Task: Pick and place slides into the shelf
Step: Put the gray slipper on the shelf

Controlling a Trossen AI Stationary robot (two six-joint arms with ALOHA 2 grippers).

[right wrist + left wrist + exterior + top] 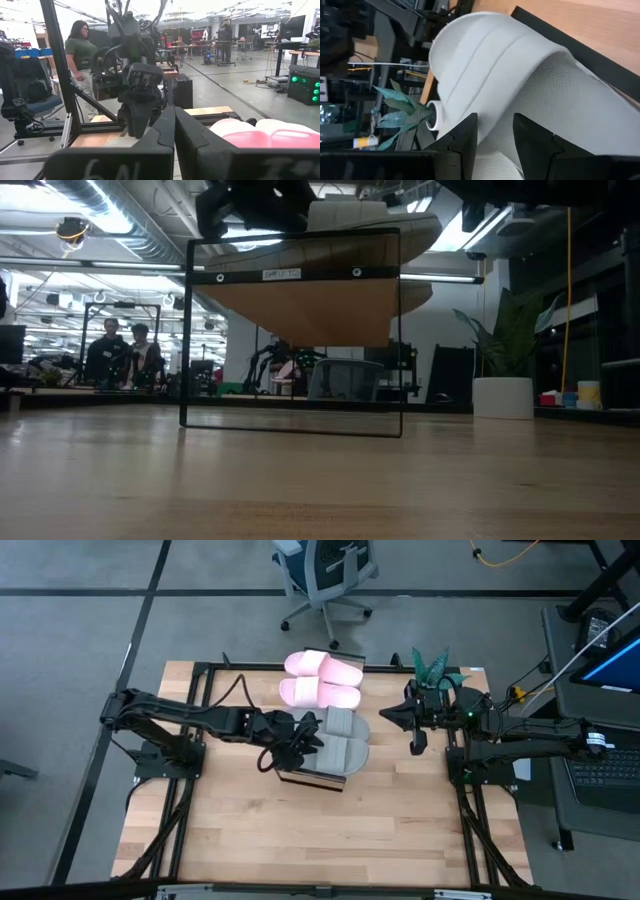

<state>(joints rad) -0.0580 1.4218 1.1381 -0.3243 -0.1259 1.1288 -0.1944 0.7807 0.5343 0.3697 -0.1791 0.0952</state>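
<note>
Four slides sat on the shelf (296, 779) at the middle of the table (300, 850) when I looked down: the two pink slides (322, 679) side by side at the far end, the two grey-green slides (345, 740) side by side at the near end, just next to the pink pair. From overhead, only the shelf's dark frame edge peeked out beside the grey-green pair.

My left gripper (297, 743) reached in from the left and hovered at the near grey-green slide (540, 90). Through my left wrist camera, my two dark fingers (465, 142) stood slightly spread, with the pale ribbed strap of that slide filling the view just ahead of them; a narrow gap showed between them, and I could not tell whether the tips touched the foam.

My right gripper (413, 730) hung over the table well to the right of the shelf, beside a small green plant (436, 668) near the far right corner. In my right wrist view, my fingers (155, 135) were pressed together, holding nothing, with a pink slide (260, 134) showing off to one side and my left arm across from me.

From table height, the shelf's dark frame (295, 420) stood upright on the wood, its light plank (310, 305) overhead and a slide's pale sole just above it.

A person stood in the room beyond the table.
</note>
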